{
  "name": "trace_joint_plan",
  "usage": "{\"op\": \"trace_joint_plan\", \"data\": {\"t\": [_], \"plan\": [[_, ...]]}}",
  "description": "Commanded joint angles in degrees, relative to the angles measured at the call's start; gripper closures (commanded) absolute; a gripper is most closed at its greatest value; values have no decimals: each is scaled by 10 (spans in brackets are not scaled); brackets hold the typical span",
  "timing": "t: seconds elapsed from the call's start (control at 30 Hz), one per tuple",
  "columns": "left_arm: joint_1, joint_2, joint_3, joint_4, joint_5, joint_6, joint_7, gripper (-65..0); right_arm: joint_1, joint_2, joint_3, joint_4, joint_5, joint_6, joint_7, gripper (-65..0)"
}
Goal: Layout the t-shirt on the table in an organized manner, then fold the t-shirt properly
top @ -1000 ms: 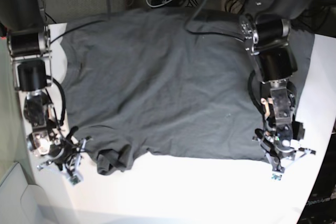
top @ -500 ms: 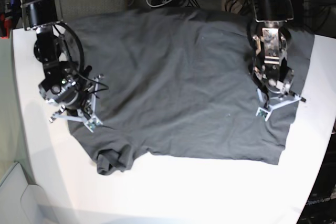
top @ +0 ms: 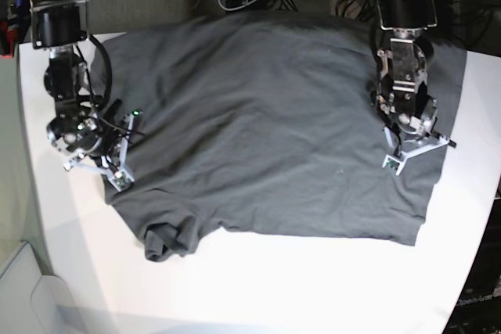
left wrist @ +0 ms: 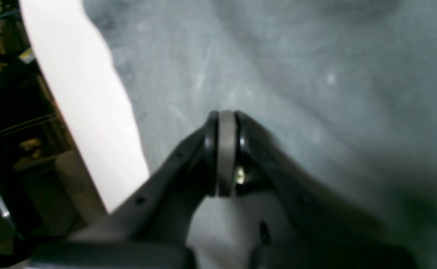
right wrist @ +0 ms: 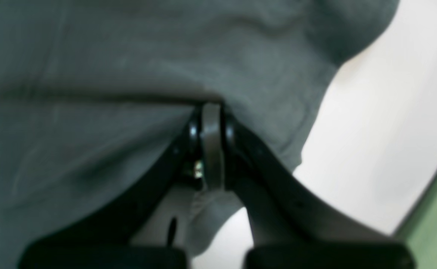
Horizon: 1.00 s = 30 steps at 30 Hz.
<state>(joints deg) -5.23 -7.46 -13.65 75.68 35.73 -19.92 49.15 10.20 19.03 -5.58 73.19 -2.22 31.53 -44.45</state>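
Two robot arms work a dark charcoal-grey cloth t-shirt [top: 266,123] spread on the smooth white tabletop [top: 313,287].

Both sets of jaws are pressed fully together, with no cloth seen pinched between them: the left gripper [top: 407,150] sits over the shirt's side nearest that arm, the right gripper [top: 102,166] at the opposite side edge, probably placed to smooth or drag the fabric flat. One near corner of the shirt lies bunched. Bare tabletop in front of the shirt's near hem leaves room for pulling it straight.
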Motion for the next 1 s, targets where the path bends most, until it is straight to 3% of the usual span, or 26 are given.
{"op": "trace_joint_plan", "data": {"t": [0.0,0.5,0.8,0.97], "plan": [[-8,-4,-1,-7,-1,-1,1,-2,0,4,5,-34,-9,8,-19,0],[-108,28,-5,-172,-1,6,-51,-2,201,31,8,-377,-10,6,122,0],[-145,36,-6,-152,-1,2,-44,-2,252,46,11,-382,-10,7,122,0],[-136,36,-5,-58,-1,1,-35,-2,233,69,13,-276,-6,7,108,0]]}}
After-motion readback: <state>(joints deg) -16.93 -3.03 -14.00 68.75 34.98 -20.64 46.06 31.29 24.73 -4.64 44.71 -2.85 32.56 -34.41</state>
